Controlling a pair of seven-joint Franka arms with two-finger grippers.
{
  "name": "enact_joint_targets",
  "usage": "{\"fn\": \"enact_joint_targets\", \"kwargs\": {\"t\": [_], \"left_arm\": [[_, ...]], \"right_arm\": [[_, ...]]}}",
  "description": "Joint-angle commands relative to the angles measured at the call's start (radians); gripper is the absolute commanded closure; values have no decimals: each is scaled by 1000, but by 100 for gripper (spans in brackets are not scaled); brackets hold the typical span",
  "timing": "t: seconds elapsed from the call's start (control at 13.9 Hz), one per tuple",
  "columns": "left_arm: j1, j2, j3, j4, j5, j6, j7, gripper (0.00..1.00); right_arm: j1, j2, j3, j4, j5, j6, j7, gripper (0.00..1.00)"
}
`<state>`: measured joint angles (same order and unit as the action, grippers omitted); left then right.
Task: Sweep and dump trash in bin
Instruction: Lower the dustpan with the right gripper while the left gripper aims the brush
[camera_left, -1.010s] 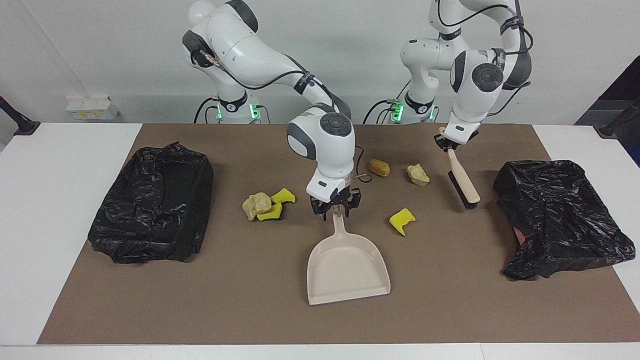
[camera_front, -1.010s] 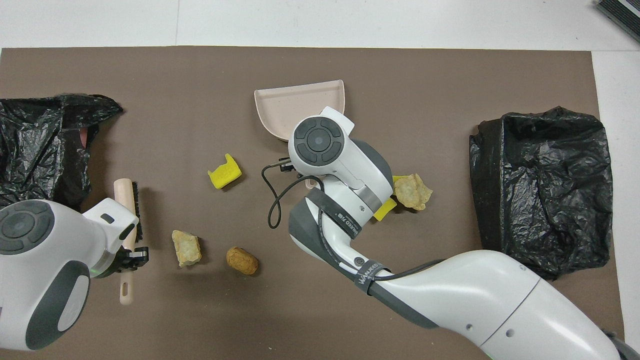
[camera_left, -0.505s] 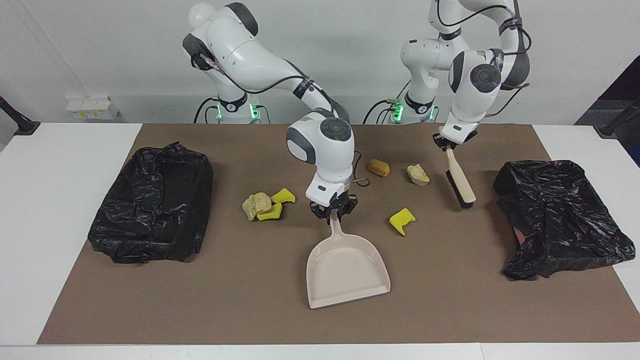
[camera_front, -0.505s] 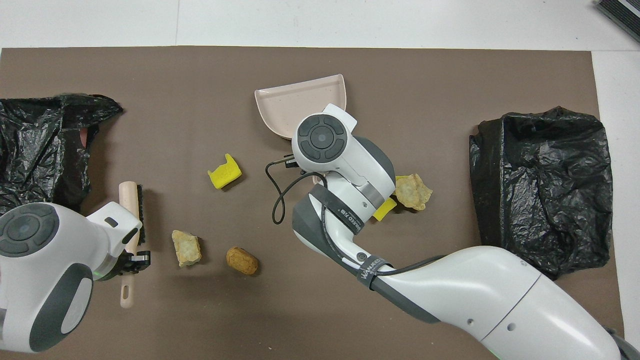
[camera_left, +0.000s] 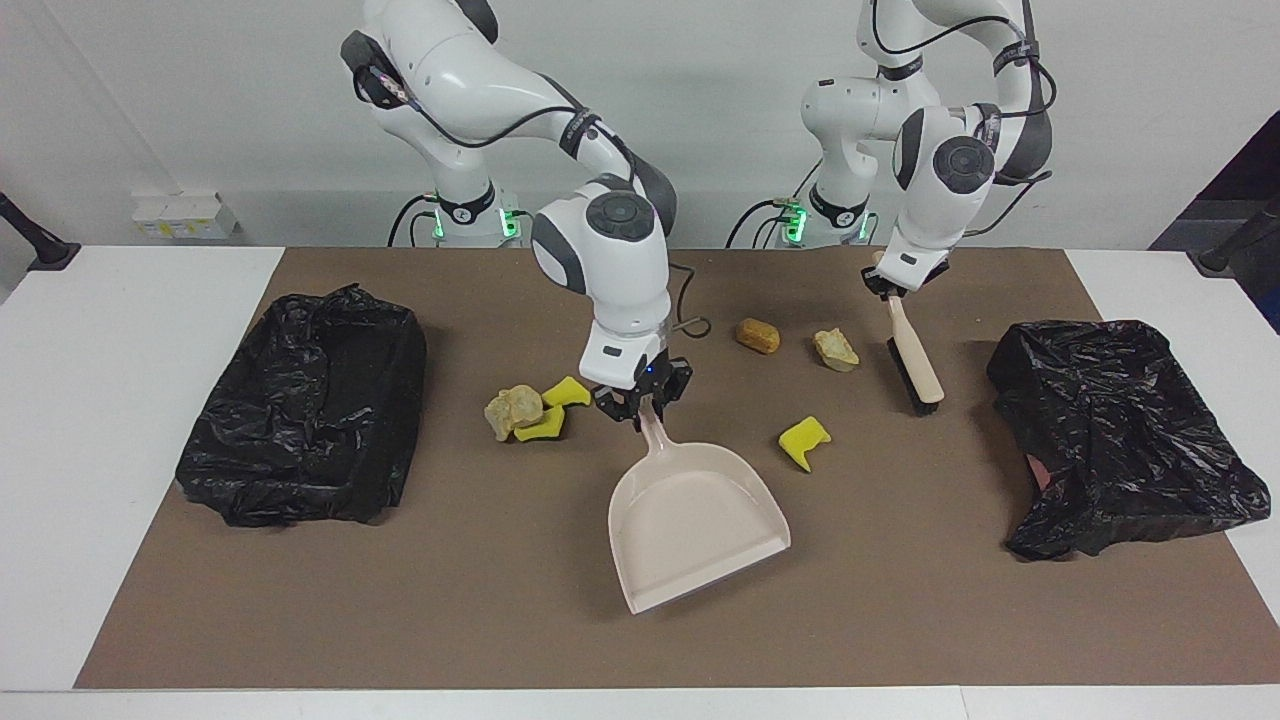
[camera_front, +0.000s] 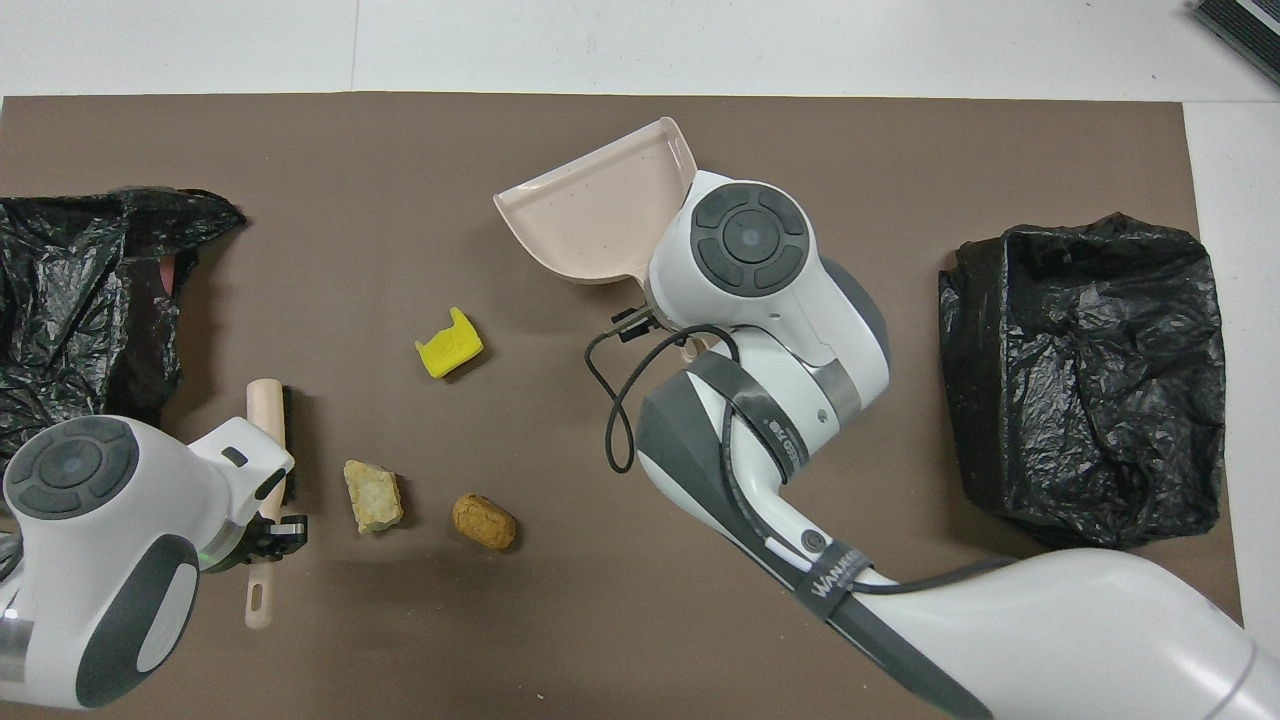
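Right hand (camera_left: 641, 407) gripping beige plastic dustpan (camera_left: 690, 525) by handle, left hand (camera_left: 884, 290) gripping wooden brush (camera_left: 912, 362). Yellow sponge scrap (camera_left: 803, 441) lying at dustpan's two o'clock; keeping pan lifted above desk.

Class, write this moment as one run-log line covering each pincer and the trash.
right pincer: shut on dustpan handle | left pincer: shut on brush handle | trash: scattered on mat, none in dustpan

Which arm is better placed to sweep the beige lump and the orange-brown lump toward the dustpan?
The left. Its gripper is shut on the brush, whose bristles stand right beside the beige lump and near the orange-brown lump. The right gripper is busy holding the dustpan by its handle.
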<state>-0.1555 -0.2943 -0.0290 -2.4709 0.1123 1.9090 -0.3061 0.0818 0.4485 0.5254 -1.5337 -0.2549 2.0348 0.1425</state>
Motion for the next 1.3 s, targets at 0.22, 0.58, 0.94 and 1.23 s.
{"fn": "enact_joint_targets", "kwargs": {"t": [0.22, 0.58, 0.94, 1.23], "left_arm": [[-39, -71, 3, -86, -23, 16, -14, 100], [-64, -48, 3, -88, -124, 25, -106, 100], [-100, -25, 3, -91, -198, 44, -97, 100], [-191, -23, 3, -92, -227, 51, -114, 100]], "right_arm": [[-60, -427, -53, -438, 189, -13, -597, 100], [-60, -530, -67, -604, 319, 25, -1090, 100], [-7, -533, -61, -697, 324, 24, -1025, 100], [38, -487, -55, -700, 322, 111, -894, 100]]}}
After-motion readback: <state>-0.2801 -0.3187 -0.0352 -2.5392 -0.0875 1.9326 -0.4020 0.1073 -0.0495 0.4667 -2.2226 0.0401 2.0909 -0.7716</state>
